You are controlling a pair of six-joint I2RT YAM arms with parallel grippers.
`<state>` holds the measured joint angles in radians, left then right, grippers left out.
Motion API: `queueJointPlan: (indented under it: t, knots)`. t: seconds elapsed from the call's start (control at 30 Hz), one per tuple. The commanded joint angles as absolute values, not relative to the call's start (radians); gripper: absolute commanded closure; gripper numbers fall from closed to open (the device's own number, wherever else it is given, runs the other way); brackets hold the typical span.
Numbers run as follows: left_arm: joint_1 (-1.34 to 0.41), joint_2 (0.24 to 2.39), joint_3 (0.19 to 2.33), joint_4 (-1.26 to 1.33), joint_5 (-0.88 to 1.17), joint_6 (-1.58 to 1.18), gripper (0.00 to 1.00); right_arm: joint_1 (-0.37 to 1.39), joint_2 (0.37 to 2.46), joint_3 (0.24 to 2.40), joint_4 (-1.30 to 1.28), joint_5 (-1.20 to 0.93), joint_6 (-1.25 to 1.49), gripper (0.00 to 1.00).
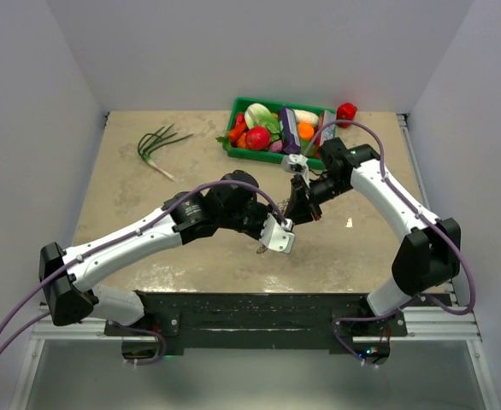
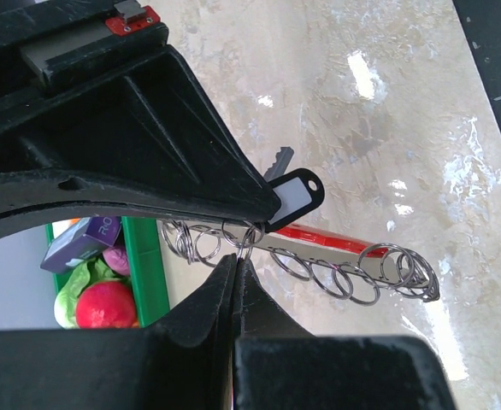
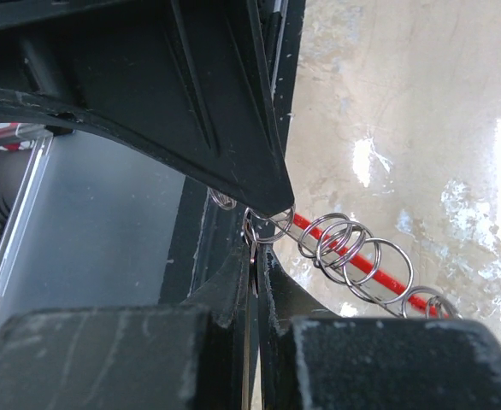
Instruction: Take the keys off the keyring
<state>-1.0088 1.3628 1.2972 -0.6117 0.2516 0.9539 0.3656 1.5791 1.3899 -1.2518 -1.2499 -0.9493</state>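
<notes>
Both grippers meet above the middle of the table. My left gripper (image 1: 276,237) (image 2: 236,259) is shut on a small silvery ring of the keyring (image 2: 244,235). A chain of several linked rings (image 2: 344,278) trails from it beside the straight red bar. A black-headed key with a white label (image 2: 297,195) and a silvery key blade (image 2: 278,160) stick out behind the right gripper's finger. My right gripper (image 1: 300,209) (image 3: 256,248) is shut on a thin ring (image 3: 272,224) of the same bunch, with more rings (image 3: 353,252) and the red bar (image 3: 379,273) to its right.
A green basket (image 1: 232,126) of toy vegetables stands at the back middle and also shows in the left wrist view (image 2: 148,256). A red toy (image 1: 346,111) lies by its right end. Green onions (image 1: 159,145) lie at the back left.
</notes>
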Motion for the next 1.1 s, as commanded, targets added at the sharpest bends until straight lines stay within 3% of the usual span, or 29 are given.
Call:
queueJointPlan:
  t: [0.0, 1.07]
  knots:
    - [-1.020, 1.347, 1.270, -0.591, 0.224, 0.962, 1.00, 0.367, 1.540, 1.440, -1.334, -1.370, -1.037, 1.00]
    - [-0.982, 1.296, 1.293, -0.554, 0.265, 0.877, 1.00, 0.344, 1.476, 1.312, -1.373, -1.282, -1.180, 1.00]
